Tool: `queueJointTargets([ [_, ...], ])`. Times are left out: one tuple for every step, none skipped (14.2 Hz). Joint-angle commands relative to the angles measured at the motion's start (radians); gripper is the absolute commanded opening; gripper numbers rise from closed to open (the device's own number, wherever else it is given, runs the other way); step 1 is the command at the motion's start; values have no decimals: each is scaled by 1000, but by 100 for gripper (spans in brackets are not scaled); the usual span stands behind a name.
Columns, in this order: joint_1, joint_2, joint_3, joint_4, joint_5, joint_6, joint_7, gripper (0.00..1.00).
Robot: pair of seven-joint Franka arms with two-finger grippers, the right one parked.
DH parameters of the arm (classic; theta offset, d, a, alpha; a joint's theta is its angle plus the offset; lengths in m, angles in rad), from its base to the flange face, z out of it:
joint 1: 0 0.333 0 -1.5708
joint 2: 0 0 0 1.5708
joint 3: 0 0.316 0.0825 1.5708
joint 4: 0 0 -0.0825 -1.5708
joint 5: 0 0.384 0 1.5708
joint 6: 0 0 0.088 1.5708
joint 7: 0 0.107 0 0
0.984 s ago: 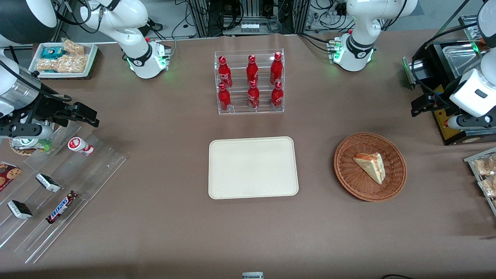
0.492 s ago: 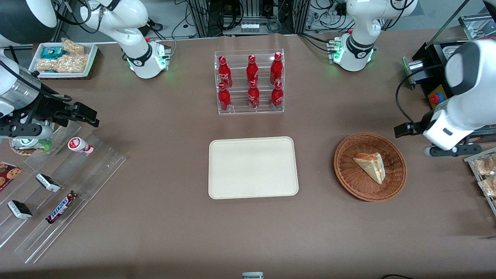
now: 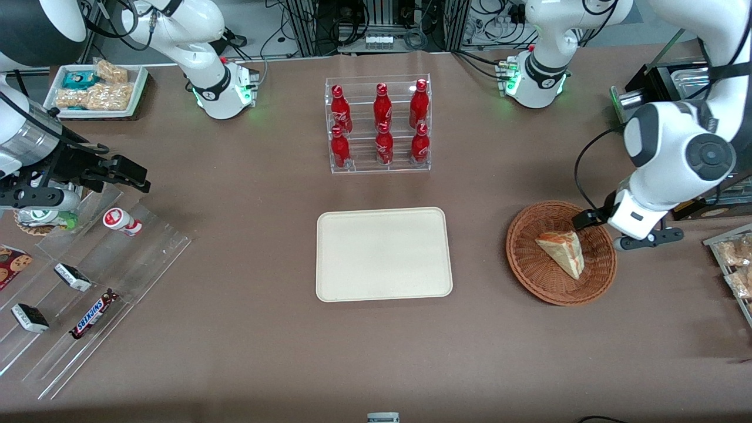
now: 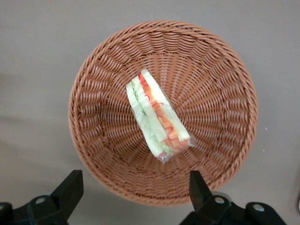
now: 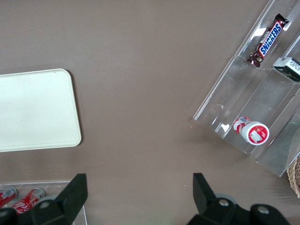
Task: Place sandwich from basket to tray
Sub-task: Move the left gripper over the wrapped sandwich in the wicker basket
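Observation:
The sandwich [image 3: 563, 251], a pale wedge in clear wrap, lies in the round brown wicker basket [image 3: 529, 276]. Its red, orange and green filling edge faces up in the left wrist view [image 4: 157, 117]. My left gripper [image 3: 637, 235] hovers above the basket's rim, on the side toward the working arm's end of the table. It is open [image 4: 136, 187], the jaws set wide apart with only the basket's rim [image 4: 93, 108] below the gap, and it holds nothing. The cream tray [image 3: 382, 254] lies flat beside the basket, toward the parked arm's end, with nothing on it.
A clear rack of red bottles [image 3: 379, 126] stands farther from the camera than the tray. A black box [image 3: 670, 111] and a tray of packaged snacks [image 3: 734, 258] sit at the working arm's end. Clear acrylic steps with snack bars [image 3: 88, 276] lie at the parked arm's end.
My left arm has come down over the basket's rim. The sandwich, basket and tray have not moved.

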Motion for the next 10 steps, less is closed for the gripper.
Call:
queueJointTargets([
  [2, -10, -5, -57, 17, 89, -171, 100],
  [-1, 2, -7, -59, 17, 114, -243, 100],
  [-3, 13, -7, -59, 17, 137, -309, 100],
  [-3, 28, -7, -59, 19, 162, -367, 100],
  [-3, 39, -7, -59, 16, 179, -413, 100],
  [-3, 54, -8, -57, 5, 200, -464, 100],
  [-3, 71, -8, -56, 4, 223, -510, 100],
  [-3, 91, -8, -54, 4, 252, -559, 100],
  [-4, 114, -10, -54, 4, 283, -608, 100],
  [-4, 131, -11, -54, 4, 297, -633, 100],
])
